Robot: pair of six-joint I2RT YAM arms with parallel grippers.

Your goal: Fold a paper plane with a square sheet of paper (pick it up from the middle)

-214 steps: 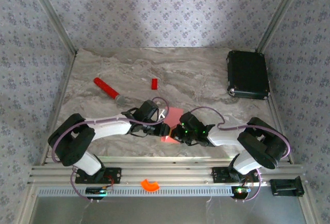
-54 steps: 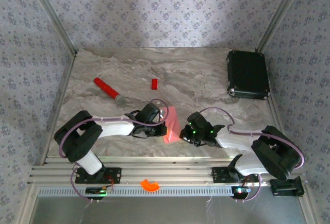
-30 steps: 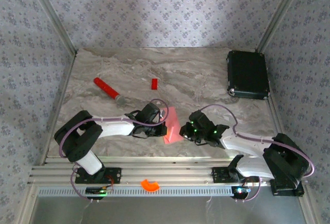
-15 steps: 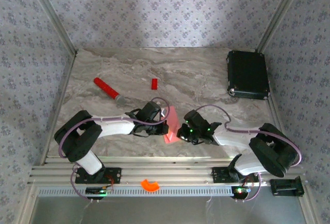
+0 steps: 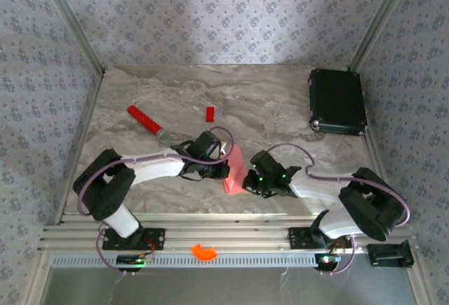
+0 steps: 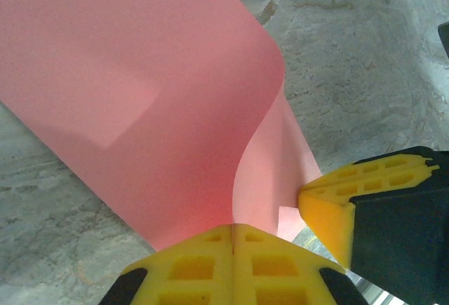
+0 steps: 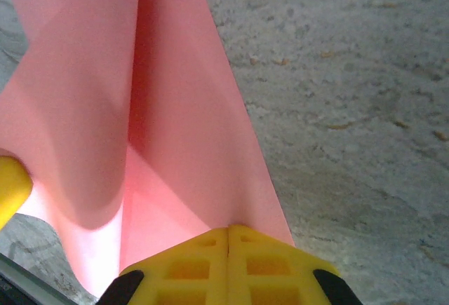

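Right wrist: right gripper [image 7: 229,231] re-clamps the square sheet of paper [image 7: 182,116], left gripper [image 6: 233,228] stays clamped on it; folding can continue

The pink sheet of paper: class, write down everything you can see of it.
The square sheet of paper is thin, matte salmon-pink and not flat: it is folded on itself, with straight creases and one soft curved bend. The left gripper and the right gripper each pinch an edge of it, jaws shut, and it stands as a narrow shape between them, near the front of the grey marbled table. Whether its lower edge touches the table cannot be told.
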